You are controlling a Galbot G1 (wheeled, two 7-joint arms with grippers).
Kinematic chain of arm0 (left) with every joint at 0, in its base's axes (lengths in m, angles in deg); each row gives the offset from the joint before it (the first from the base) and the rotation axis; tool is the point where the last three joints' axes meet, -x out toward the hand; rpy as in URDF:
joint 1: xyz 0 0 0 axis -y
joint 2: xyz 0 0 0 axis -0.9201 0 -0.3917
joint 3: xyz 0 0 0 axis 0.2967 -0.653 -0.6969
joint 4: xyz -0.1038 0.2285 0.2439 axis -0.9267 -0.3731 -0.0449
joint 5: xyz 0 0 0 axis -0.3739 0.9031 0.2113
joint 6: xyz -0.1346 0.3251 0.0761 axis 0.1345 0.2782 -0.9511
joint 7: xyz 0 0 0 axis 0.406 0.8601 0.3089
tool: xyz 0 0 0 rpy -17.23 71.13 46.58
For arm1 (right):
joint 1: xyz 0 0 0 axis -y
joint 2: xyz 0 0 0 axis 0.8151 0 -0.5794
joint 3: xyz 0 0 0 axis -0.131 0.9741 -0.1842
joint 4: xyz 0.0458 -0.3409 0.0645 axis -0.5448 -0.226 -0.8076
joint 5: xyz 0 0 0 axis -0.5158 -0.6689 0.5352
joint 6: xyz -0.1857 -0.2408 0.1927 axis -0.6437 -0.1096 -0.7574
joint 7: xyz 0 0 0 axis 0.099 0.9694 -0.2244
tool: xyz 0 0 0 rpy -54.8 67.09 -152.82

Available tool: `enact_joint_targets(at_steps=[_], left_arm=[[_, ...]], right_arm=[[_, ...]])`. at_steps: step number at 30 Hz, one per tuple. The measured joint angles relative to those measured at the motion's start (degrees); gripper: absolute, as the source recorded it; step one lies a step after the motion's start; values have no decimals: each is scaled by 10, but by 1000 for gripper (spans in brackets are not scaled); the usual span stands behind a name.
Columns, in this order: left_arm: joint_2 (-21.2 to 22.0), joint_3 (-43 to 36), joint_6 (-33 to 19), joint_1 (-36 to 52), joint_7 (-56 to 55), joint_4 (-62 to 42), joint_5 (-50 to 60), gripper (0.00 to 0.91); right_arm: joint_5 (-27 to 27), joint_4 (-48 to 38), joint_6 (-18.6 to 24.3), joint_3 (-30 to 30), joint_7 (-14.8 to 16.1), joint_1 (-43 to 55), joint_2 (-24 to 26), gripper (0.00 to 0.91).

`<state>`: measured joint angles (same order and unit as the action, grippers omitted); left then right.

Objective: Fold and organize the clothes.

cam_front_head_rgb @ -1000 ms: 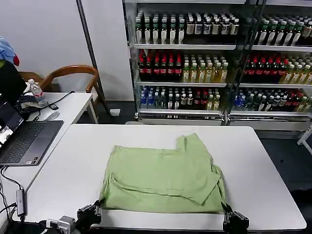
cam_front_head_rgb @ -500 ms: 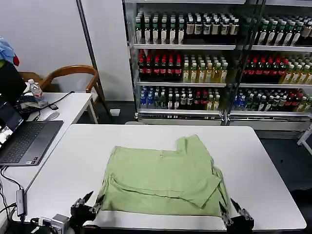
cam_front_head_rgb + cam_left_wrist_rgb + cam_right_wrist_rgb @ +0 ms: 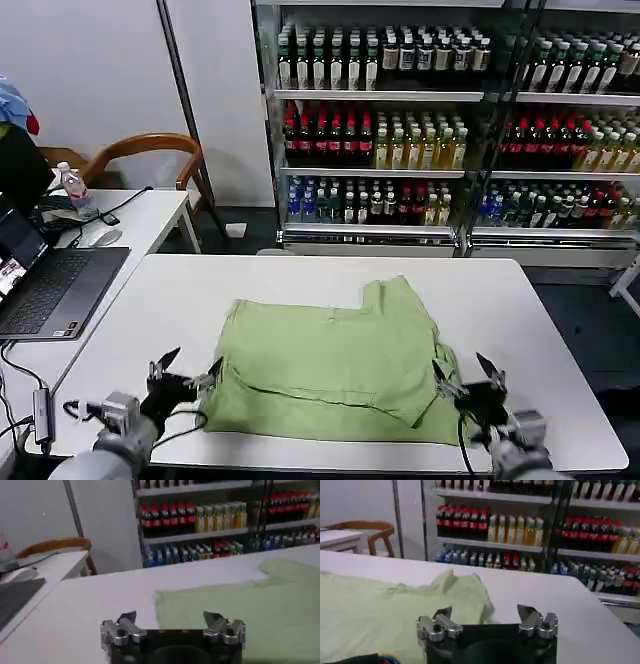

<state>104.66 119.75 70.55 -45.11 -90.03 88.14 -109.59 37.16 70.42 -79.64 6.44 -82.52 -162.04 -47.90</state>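
Here, white table point(image 3: 520, 330) before bottle shelves point(image 3: 400, 130)

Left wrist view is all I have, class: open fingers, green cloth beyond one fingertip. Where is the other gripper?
Observer: The right gripper is open at the polo shirt's near right corner.
Operator: Is the shirt flat or folded?
Observer: Folded. The head view shows a flap laid across it and one sleeve pointing towards the shelves.
Operator: And my gripper against the shirt?
Observer: The left gripper is at the near left corner, mostly over bare table.
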Motion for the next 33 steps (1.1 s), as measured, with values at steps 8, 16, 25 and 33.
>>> enact_joint_targets(at_steps=[8,16,25,33], left_arm=[[-12,-58,2,117,0,-87,-28,907],[-7,-116,-4,211,12,-168,-38,907],[-2,-175,-17,294,34,-263,-41,907],[15,-213,-30,353,52,-351,-37,907]], right_arm=[[21,-122,-23,61,-1,163,-20,907],[21,-259,-24,107,5,290,-53,907],[9,-408,-7,132,15,396,-103,907],[-5,-500,5,145,20,443,-140,907]])
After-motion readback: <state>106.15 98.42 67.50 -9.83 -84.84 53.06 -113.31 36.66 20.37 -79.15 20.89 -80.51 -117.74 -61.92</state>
